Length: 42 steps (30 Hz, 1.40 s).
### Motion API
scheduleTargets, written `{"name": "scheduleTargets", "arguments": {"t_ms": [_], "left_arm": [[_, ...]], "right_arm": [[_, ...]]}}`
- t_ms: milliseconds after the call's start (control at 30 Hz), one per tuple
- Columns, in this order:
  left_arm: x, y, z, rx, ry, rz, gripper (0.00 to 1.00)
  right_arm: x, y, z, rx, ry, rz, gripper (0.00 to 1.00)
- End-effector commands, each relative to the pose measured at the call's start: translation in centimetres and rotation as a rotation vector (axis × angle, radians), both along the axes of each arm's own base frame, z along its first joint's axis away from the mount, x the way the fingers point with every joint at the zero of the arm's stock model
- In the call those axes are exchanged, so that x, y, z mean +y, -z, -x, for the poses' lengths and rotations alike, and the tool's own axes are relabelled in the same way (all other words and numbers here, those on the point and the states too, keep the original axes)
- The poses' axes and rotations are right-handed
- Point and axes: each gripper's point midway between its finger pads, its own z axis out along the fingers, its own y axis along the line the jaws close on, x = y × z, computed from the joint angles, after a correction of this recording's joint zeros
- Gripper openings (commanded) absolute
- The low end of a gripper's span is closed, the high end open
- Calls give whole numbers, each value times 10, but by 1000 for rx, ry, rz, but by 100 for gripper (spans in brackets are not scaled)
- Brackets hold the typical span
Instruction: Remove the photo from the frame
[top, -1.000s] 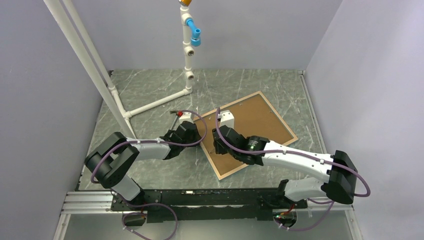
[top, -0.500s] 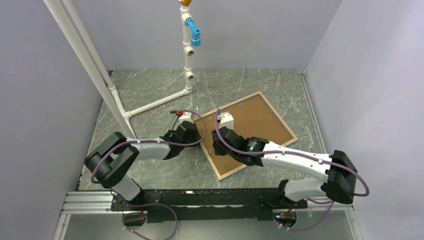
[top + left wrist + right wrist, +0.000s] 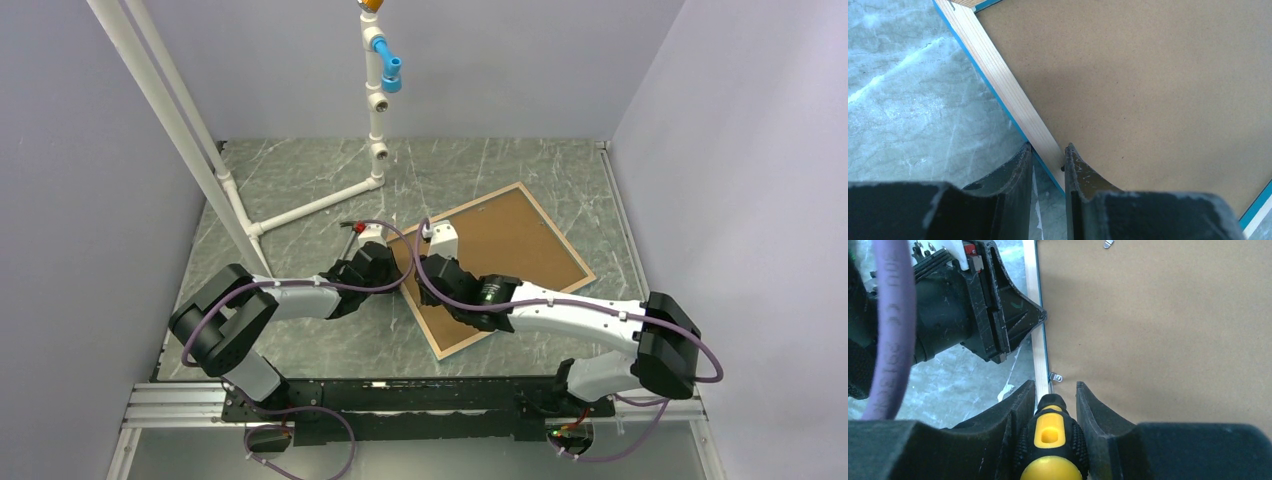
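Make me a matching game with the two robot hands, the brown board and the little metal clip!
Things:
1. left hand
2. right hand
3. backing board
4. metal clip

Matches:
A. brown, facing up
B. gripping a yellow-and-black tool
C. silver, small, sitting by the rim just ahead of the tool
D. clamped on the pale wood rim of the frame

Pairs: 1-D, 2-B, 3-A, 4-C
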Motion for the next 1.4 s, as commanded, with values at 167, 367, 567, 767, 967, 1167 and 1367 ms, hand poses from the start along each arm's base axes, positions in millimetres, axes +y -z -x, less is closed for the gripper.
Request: {"name": "scheduleTargets", "arguments": {"t_ms": [167, 367, 567, 767, 967, 1167, 1367], "left_arm": [[14, 53, 51, 216, 111, -99, 0], [15, 55, 53, 221, 111, -99, 0], [14, 54, 54, 223, 114, -89, 0], [13, 51, 54, 221, 120, -89, 0], [14, 50, 54, 222, 123, -94, 0], [10, 43, 53, 226, 135, -96, 0], [2, 25, 45, 219, 149, -98, 0]], "right_arm": [[1, 10, 1, -137, -43, 51, 0], [3, -5, -1, -256, -39, -3, 0], [3, -21, -12, -331, 21, -19, 0], [0, -24, -24, -390, 92, 39, 0], [-6, -29, -22, -384, 108, 59, 0], [-36, -66, -12, -388, 136, 18, 0], [-74, -63, 1, -347, 153, 19, 0]]}}
